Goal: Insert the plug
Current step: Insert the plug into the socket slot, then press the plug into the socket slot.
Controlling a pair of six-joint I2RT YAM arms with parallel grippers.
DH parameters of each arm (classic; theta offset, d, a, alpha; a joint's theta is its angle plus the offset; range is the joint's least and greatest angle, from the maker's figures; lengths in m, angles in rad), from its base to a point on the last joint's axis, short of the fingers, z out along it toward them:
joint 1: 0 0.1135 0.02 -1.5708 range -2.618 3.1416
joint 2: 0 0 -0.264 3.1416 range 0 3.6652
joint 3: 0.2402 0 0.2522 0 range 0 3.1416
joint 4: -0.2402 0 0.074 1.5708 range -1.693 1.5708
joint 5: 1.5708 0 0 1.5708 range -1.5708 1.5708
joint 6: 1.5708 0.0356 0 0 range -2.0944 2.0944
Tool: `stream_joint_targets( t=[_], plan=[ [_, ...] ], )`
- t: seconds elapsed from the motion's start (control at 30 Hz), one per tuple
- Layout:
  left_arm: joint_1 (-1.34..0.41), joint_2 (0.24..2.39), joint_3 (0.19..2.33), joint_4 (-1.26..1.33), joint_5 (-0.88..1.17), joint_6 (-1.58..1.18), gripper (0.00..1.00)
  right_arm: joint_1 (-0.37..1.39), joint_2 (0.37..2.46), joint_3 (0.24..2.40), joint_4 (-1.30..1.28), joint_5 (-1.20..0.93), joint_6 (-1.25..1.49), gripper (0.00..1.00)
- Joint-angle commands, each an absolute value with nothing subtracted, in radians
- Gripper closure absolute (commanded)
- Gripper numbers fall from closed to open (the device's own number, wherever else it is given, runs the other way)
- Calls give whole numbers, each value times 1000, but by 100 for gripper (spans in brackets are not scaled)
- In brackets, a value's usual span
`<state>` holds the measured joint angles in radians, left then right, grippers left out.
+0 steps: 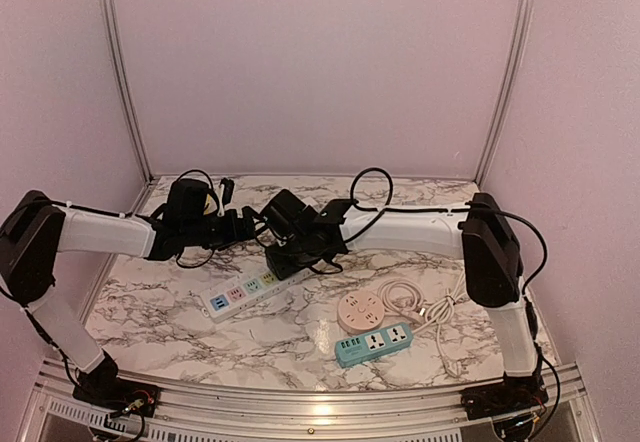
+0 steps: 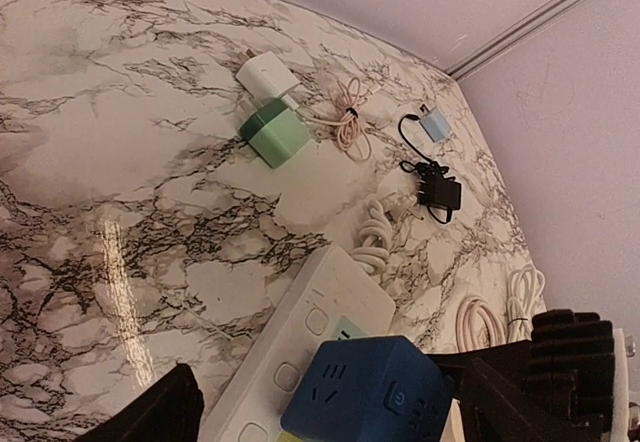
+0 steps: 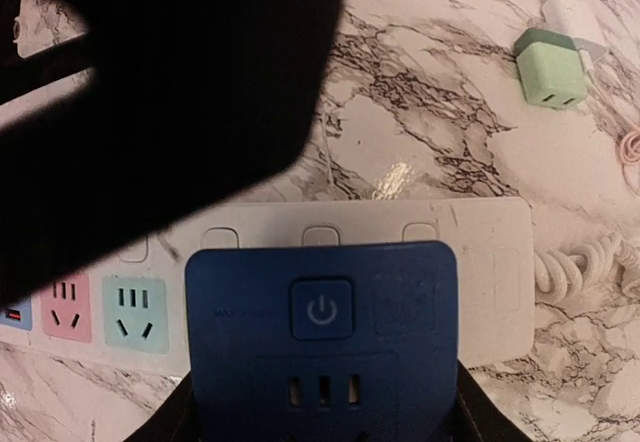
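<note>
My right gripper is shut on a blue cube plug with a power button on its face, one finger on each side of it. The cube sits right over the white power strip, near the strip's cord end. In the left wrist view the cube covers a pale green socket of the strip; its prongs are hidden. My left gripper is open, its fingers spread wide either side of the strip. In the top view both grippers, left and right, meet above the strip.
A green charger, a white charger, a pink cable and a black adapter lie beyond the strip. A round pink socket, a teal power strip and a white cable lie front right.
</note>
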<state>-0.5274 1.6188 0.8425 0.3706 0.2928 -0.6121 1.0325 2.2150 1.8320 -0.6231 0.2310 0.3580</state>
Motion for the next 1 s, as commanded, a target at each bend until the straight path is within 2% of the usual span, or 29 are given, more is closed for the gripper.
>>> stream_joint_targets(
  t=[0.0,0.57,0.73,0.87,0.97],
  plan=[
    [-563,1641,879,339,304,-560,14,1009,2267,1746,-722,178,303,100],
    [-624,1730,874,304,284,-548,61,1005,2272,1717,-671,162,288,100],
    [-642,1761,874,299,272,-544,67,997,2275,1687,-646,152,285,100],
    [-656,1781,871,289,265,-545,80,992,2273,1658,-621,138,285,100],
    [-665,1782,850,292,256,-549,84,992,2279,1648,-609,128,281,100]
  ],
)
